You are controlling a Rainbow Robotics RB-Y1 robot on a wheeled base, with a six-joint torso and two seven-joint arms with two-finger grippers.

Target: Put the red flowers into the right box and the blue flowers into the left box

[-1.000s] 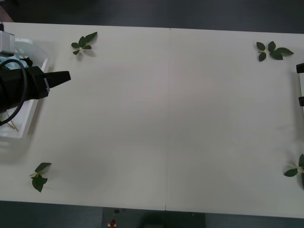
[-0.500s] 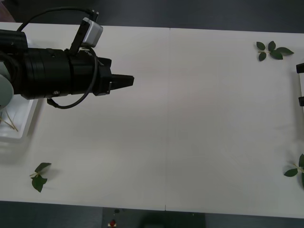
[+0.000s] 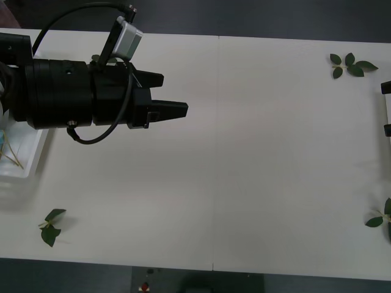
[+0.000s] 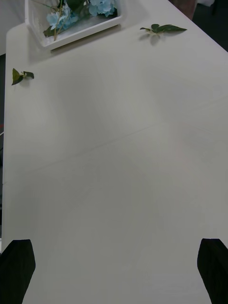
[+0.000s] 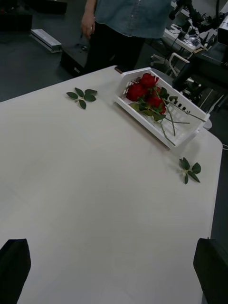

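Observation:
My left gripper [image 3: 174,94] hangs over the table's left half, black fingers open and empty, with its arm reaching out from above the left box [image 3: 27,162]. In the right wrist view that white slotted basket [image 4: 80,29] holds the blue flowers [image 4: 101,6]. The right box [image 5: 138,113], seen from the left wrist, holds the red flowers [image 5: 147,90] with their stems lying across it. My right gripper [image 3: 387,108] sits at the table's right edge, open and empty, its fingertips [image 4: 17,266] apart above bare table.
Loose green leaf sprigs lie near the table's corners [image 3: 351,65] [image 3: 50,227] [image 3: 382,218] [image 5: 81,94] [image 4: 164,29]. A person stands behind the far end of the table [image 5: 123,23], touching nothing. The white table's middle [image 3: 256,159] is bare.
My left arm has swung from over the left box out toward the table's middle, and its fingers have stayed open. The right gripper has not moved.

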